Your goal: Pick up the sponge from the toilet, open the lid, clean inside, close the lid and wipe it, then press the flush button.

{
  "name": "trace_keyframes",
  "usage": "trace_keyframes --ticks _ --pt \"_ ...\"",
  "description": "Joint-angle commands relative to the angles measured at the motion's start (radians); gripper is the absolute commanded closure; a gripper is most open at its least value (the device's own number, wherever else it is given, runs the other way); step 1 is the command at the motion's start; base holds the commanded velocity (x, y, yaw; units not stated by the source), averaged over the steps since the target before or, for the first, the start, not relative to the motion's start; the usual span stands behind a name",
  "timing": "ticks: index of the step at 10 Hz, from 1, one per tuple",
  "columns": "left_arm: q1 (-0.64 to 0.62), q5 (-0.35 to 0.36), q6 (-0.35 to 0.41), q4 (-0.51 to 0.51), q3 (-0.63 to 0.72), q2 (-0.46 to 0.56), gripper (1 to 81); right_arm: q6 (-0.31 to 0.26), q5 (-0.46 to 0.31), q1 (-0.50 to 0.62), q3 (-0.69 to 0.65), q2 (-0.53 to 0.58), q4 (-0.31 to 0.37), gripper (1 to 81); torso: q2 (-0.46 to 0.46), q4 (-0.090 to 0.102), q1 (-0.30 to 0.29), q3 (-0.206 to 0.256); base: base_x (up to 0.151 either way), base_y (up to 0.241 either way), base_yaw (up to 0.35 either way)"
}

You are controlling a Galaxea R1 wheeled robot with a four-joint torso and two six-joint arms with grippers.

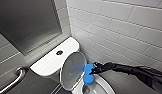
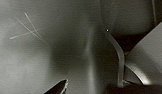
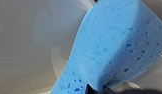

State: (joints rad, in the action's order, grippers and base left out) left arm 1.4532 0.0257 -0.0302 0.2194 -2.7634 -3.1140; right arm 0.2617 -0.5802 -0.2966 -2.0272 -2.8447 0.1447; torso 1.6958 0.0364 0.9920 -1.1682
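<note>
The sponge (image 1: 88, 74) is clamped in the right gripper (image 1: 93, 71), hanging over the back of the open bowl (image 1: 103, 88), just beside the raised lid (image 1: 72, 70) and perhaps brushing its greyish underside; contact cannot be confirmed. The gripper takes it from the side away from the lid, near its pinched middle. Its long axis points down into the bowl, so the free lower end is the part that would reach the ceramic first, I judge. The right arm, stretched in along the tiled wall (image 1: 117, 27), is the one at work. Up close the sponge (image 3: 109, 50) is bright blue, porous with darker flecks, and slightly bowed under the squeeze, with the pale bowl wall (image 3: 27, 50) behind it. Further back the tank (image 1: 50, 62) carries the flush button (image 1: 59, 52).
</note>
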Motion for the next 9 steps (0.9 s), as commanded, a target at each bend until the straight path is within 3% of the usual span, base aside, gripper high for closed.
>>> trace_keyframes --ticks 1,4,6,9 --pt "0.013 -0.079 0.003 -0.002 0.004 -0.005 1.0 0.024 -0.075 0.167 0.001 -0.026 -0.008 81.1 0.000 0.000 0.000 0.000 0.000 0.000 0.000" --pt "0.013 -0.081 0.003 -0.002 0.004 -0.003 1.0 0.022 -0.055 0.047 -0.077 -0.051 -0.049 81.1 0.000 0.000 0.000 0.000 0.000 0.000 0.000" --pt "0.013 -0.081 0.003 -0.005 0.004 0.001 1.0 0.014 0.029 -0.025 -0.169 -0.054 -0.060 81.1 0.000 0.000 0.000 0.000 0.000 0.000 0.000" --pt "0.017 -0.081 0.003 -0.008 0.004 0.003 1.0 0.022 0.082 -0.040 -0.227 -0.057 -0.060 81.1 0.000 0.000 0.000 0.000 0.000 0.000 0.000"
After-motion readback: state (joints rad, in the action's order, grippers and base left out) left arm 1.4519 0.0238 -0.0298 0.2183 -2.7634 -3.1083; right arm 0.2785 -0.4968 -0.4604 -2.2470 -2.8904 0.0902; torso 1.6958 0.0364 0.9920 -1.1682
